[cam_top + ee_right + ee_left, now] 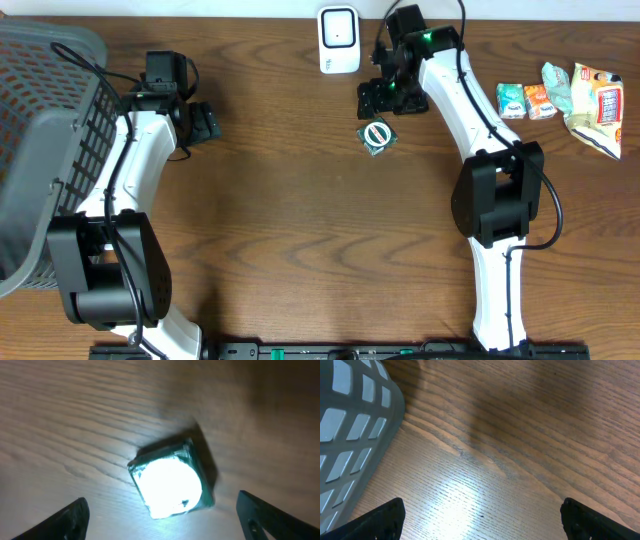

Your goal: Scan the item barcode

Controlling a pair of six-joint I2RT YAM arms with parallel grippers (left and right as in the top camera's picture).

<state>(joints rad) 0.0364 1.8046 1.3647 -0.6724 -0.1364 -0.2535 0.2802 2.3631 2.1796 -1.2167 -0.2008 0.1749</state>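
Overhead view: the right hand (pixel 379 100) hangs over the bench (pixel 280 220) just in front of the white scanner (pixel 339 40), jaws spread and empty. The small green packet (pixel 377 136) lies flat on the bench just beside that hand, on the side away from the scanner, and is not gripped. The left hand (pixel 203 122) sits near the grey basket (pixel 40 120), well apart from the packet. More snack packets (pixel 596 100) lie at the right edge. Left wrist view: the fingertips (pixel 375 522) stand wide apart over bare wood with nothing between them, and the basket wall is at the left. Right wrist view: the fingertips (pixel 67 520) are wide apart. The packet (pixel 170 480) lies ahead between them, blurred and washed out by glare, so no barcode can be read. Judgement: the step in hand is the pick-up before scanning. The next move calls for lowering the right hand astride the packet, closing on its edges, then turning its barcode toward the scanner window.
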